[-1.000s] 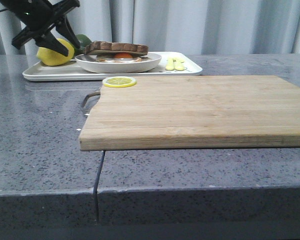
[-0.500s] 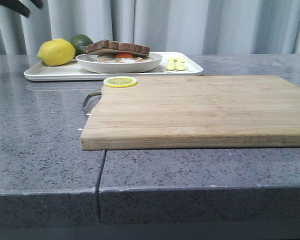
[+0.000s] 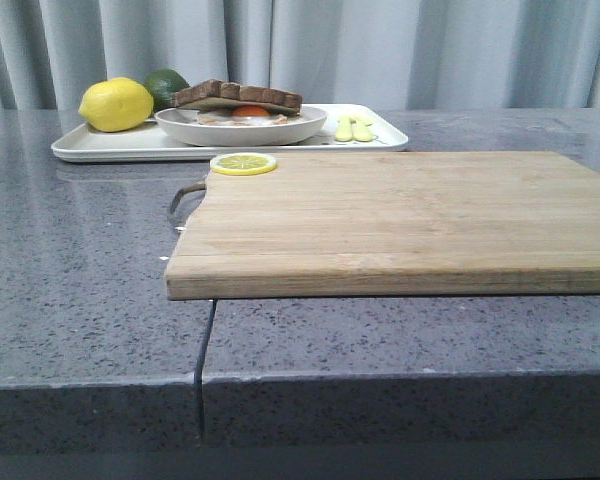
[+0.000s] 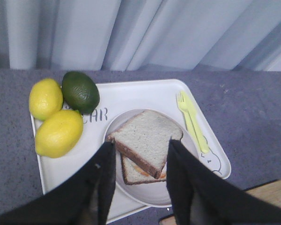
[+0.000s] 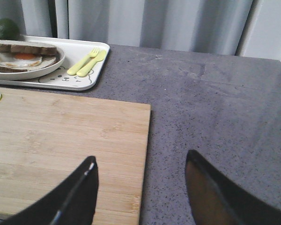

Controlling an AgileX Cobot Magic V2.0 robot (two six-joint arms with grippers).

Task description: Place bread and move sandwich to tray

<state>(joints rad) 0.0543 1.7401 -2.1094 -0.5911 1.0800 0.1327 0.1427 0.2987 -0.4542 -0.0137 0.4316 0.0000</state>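
The sandwich lies on a round white plate, and the plate stands on the white tray at the back left. The thick bread rests askew on top of the thinner egg slice. My left gripper hangs open high above the plate, holding nothing. My right gripper is open and empty over the right edge of the cutting board. Neither gripper shows in the front view.
Two lemons and an avocado sit on the tray's left end. A yellow-green fork and spoon lie on its right end. A lemon slice lies on the wooden cutting board. Curtains hang behind the table.
The left gripper, seen at the top left over the lemon one second ago, has risen out of the front view. The sandwich, plate and tray have stayed put.
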